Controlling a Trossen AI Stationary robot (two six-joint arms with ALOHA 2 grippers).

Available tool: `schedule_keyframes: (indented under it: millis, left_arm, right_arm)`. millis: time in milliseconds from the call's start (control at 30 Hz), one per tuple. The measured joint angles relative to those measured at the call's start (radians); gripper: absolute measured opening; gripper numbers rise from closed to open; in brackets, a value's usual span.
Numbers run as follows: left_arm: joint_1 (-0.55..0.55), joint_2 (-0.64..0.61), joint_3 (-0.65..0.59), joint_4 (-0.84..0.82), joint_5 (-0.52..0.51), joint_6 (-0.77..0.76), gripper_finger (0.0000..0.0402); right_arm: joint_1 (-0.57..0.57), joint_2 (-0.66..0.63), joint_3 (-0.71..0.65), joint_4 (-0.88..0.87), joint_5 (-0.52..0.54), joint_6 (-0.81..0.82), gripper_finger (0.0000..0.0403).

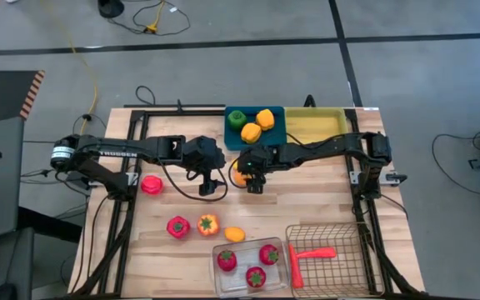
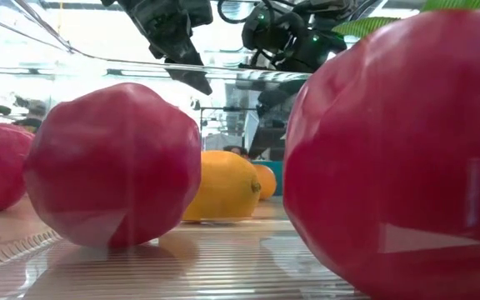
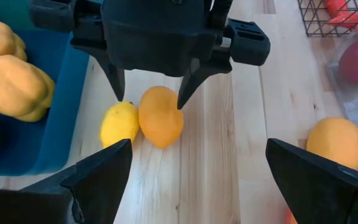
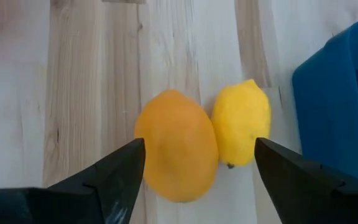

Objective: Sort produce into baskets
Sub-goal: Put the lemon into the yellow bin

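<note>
Hovering spread-open, right gripper [image 4: 194, 180] straddles orange [image 4: 176, 146] (lemon [image 4: 241, 122] touching it).

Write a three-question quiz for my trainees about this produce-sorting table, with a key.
1. True or false: the right gripper is clamped on the orange fruit.
2. Which container holds the red carrot-like piece? A blue tray B wire basket C yellow tray
3. What touches the orange fruit on the table?

Key:
1. False; its jaws stand open above the fruit.
2. B, the wire basket.
3. The lemon, beside the blue tray.
</note>
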Motion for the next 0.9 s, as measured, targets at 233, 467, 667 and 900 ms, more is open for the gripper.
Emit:
schedule_keyframes:
  millis: [233, 467, 667, 900]
  left_arm:
    - [0.0, 0.0, 0.0, 0.0, 0.0, 0.0, 0.0357]
    - [0.0, 0.0, 0.0, 0.0, 0.0, -0.003, 0.0357]
    - [0.0, 0.0, 0.0, 0.0, -0.002, -0.003, 0.0357]
    - [0.0, 0.0, 0.0, -0.001, -0.005, -0.003, 0.0357]
  right_arm:
    - [0.0, 0.05, -0.001, 0.02, -0.003, 0.001, 0.0321]
    - [0.0, 0.132, -0.002, 0.028, -0.002, 0.0, 0.0319]
    - [0.0, 0.124, -0.002, 0.034, -0.001, 0.002, 0.0289]
    - [0.002, 0.102, -0.002, 0.003, -0.001, 0.015, 0.0264]
